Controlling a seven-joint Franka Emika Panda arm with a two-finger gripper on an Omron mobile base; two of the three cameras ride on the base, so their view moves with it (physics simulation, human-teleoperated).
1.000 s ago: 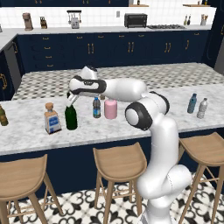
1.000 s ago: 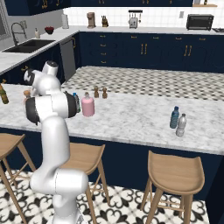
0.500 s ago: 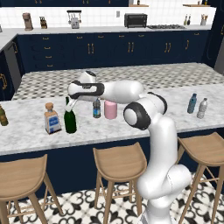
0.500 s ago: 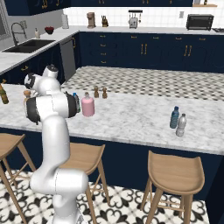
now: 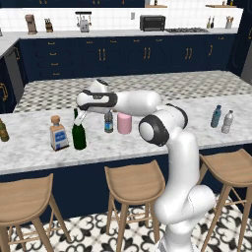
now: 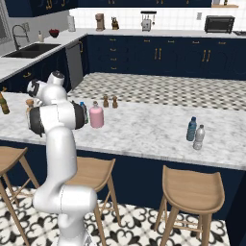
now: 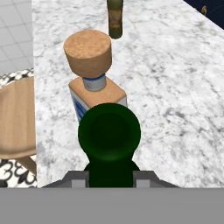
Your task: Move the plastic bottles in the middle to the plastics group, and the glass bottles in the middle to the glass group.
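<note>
My gripper (image 5: 79, 117) is shut on the neck of the tall dark green wine bottle (image 5: 78, 137), which stands upright with its base at the counter. In the hand view the gripper (image 7: 111, 177) clasps the wine bottle (image 7: 109, 133) seen from above. Just to its left stands the square clear bottle (image 5: 58, 134) with a cork (image 7: 88, 52), and farther left the amber bottle (image 5: 2, 130). The small water bottle (image 5: 109, 121) and the pink bottle (image 5: 124, 123) stand mid-counter. At the far right stand the blue bottle (image 5: 216, 116) and the grey-clear bottle (image 5: 227, 121).
Two small brown shakers (image 6: 110, 101) stand behind the pink bottle (image 6: 96, 116). Wooden stools (image 5: 132, 181) line the counter's near edge. The marble counter (image 5: 162, 135) runs bare between the pink bottle and the plastics pair (image 6: 195, 133).
My gripper has carried the green wine bottle slightly left and down, closer to the cork-stoppered bottle. The other bottles have stayed put.
</note>
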